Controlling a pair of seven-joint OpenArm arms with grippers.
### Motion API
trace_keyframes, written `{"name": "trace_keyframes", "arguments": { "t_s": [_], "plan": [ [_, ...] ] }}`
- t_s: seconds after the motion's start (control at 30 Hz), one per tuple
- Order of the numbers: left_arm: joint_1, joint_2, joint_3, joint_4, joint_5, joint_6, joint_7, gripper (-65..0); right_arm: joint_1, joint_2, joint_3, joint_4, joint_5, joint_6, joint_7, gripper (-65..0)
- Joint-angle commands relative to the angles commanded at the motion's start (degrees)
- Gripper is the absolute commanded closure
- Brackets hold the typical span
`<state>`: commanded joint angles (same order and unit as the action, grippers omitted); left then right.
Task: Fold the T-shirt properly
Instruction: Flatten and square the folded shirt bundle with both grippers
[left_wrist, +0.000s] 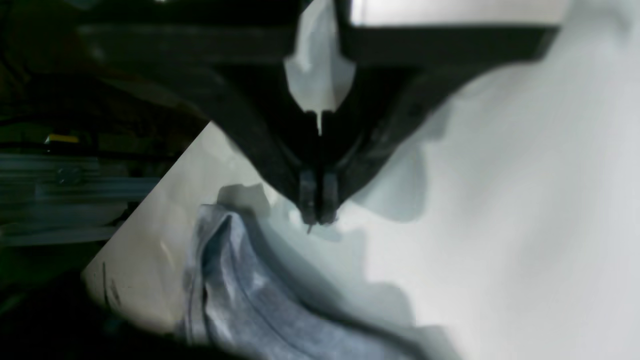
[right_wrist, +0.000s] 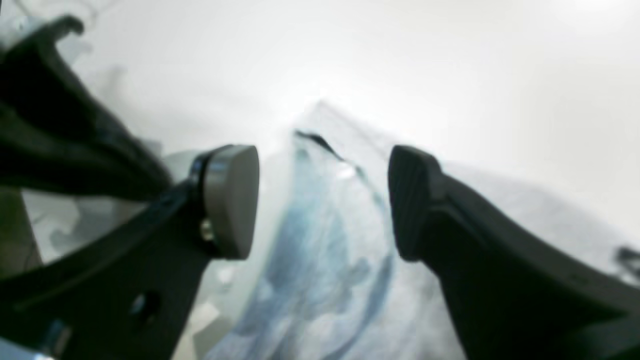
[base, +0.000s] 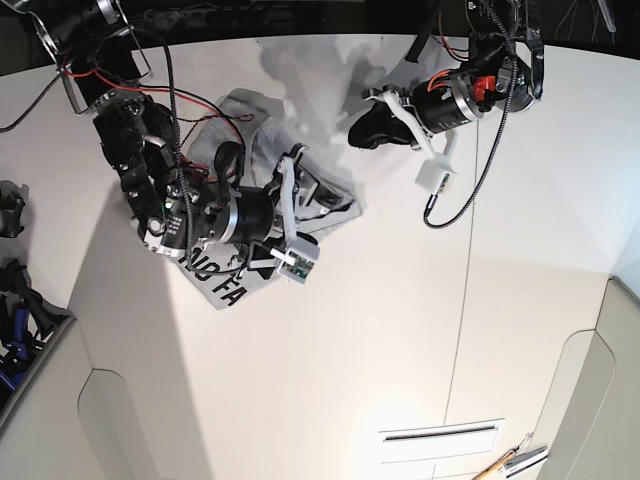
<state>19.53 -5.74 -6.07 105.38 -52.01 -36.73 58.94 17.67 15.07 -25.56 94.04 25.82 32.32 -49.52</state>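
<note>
**benchrat:** So how far had you got with it at that point?

**foldwatch:** Honestly, barely started. The T-shirt (base: 262, 205) was a crumpled heap near the far edge of the tabletop (base: 400, 340), toward its far left corner as the base view shows it. No flat panel, no clean crease anywhere. A bit of the black lettering (base: 222, 288) poked out on the near side of the pile, so it wasn't even spread out with one side facing up.

**benchrat:** And your grippers?

**foldwatch:** Your right gripper (right_wrist: 322, 200) was right over the heap with its jaws spread wide, grey cloth showing between them, nothing pinched. Your left gripper (left_wrist: 318, 212) had its tips pressed together with nothing clamped as far as I could tell. It sat off the cloth over bare table, just beside a bunched edge of the shirt.

**benchrat:** So what was left?

**foldwatch:** Pretty much everything, I'd say. You needed to flatten it, square it up, then do the sleeves and the body fold.
</note>
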Motion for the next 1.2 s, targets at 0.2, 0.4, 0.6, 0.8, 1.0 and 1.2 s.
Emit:
{"name": "trace_keyframes", "arguments": {
  "t_s": [0.2,0.4,0.6,0.8,1.0,1.2],
  "plan": [
    [0.3,0.0,1.0,8.4,-2.6,-3.3,1.7,0.0,3.1,0.0,8.7,0.0,-2.3,-0.68,3.1,-39.3],
    [0.1,0.0,16.0,11.1,8.1,-1.8,-6.4,0.0,3.3,0.0,22.7,-2.6,-3.1,-2.12,4.6,0.0],
    [-6.8,2.3,32.3,3.8,25.8,8.7,-13.4,0.0,3.9,0.0,27.4,-16.0,-4.0,-1.81,13.0,0.0],
    [-12.5,4.1,32.8,-6.3,27.1,10.6,-13.7,0.0,3.8,0.0,26.6,-26.8,-3.8,0.09,15.2,0.0],
    [-13.1,3.8,25.3,-8.3,29.9,10.6,-12.4,0.0,1.7,0.1,26.6,-27.8,0.6,0.72,9.6,0.0],
    [-14.7,3.7,13.3,-10.3,30.4,10.6,-12.4,0.0,-3.9,0.1,26.7,-25.6,6.8,1.14,6.8,0.0]
  ]
}}
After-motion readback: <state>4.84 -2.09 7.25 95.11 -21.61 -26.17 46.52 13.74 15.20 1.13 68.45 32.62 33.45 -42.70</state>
